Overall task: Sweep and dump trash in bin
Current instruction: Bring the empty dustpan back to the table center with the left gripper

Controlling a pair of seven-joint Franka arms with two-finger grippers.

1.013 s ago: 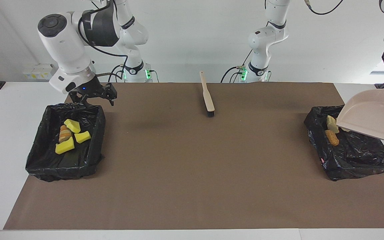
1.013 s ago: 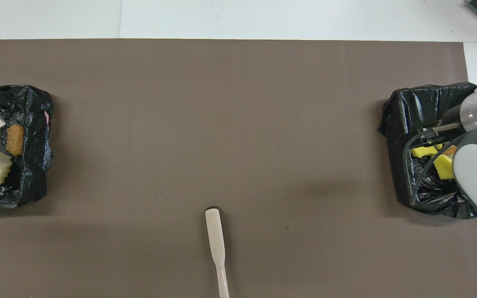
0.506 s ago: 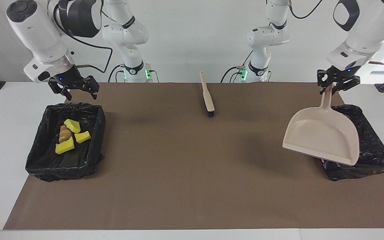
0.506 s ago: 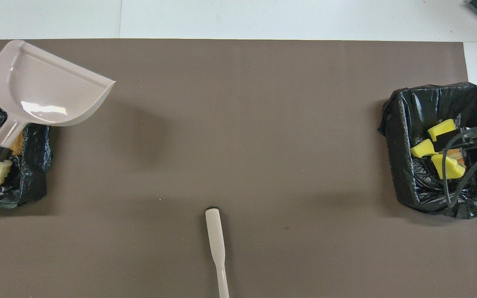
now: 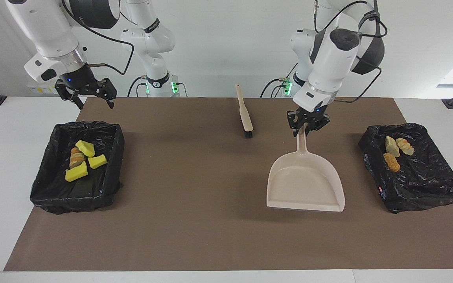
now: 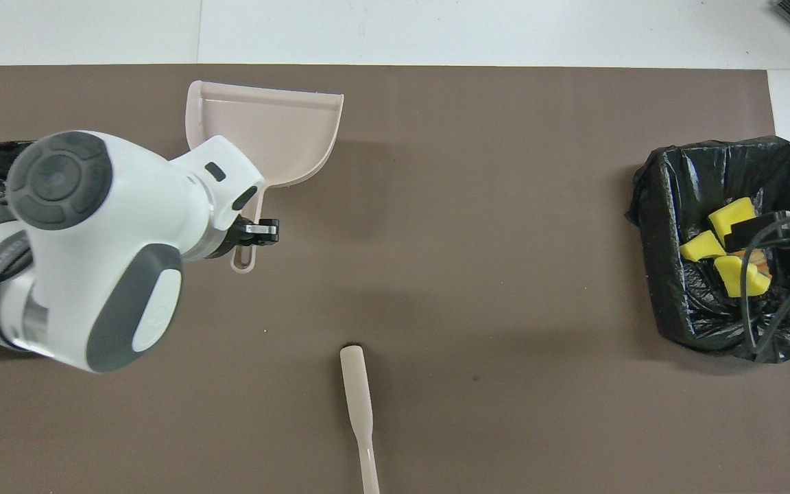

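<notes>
At the right arm's end of the brown mat (image 5: pixel 195 236) stands a bin (image 5: pixel 53 196) lined with crinkled, glossy black plastic, and in it lie yellow sponge pieces (image 5: pixel 87 148) with blunt cut edges around one banded tan-and-orange foam chunk (image 5: pixel 76 156). The right gripper (image 5: pixel 87 94) hangs high over the bin, its fingers spread wide and holding nothing; in the overhead view its cables cross over the bin. In the middle of the mat, close to the robots, lies the brush (image 5: pixel 244 114), a slim beige handle with a short tuft of black bristles, its long axis running away from the robots with the bristle end farther from them. Toward the left arm's end, the left gripper (image 5: pixel 304 127) is clamped on the middle of the handle of the dustpan (image 5: pixel 305 184), a smooth beige plastic scoop whose handle points toward the robots and whose flat open lip faces away from them, well above the mat; nothing lies in it. At the left arm's end sits a second bin (image 5: pixel 419 192), lined with the same rumpled black plastic, holding pale ridged foam chunks (image 5: pixel 392 146) and an orange bread-like piece (image 5: pixel 391 162).
</notes>
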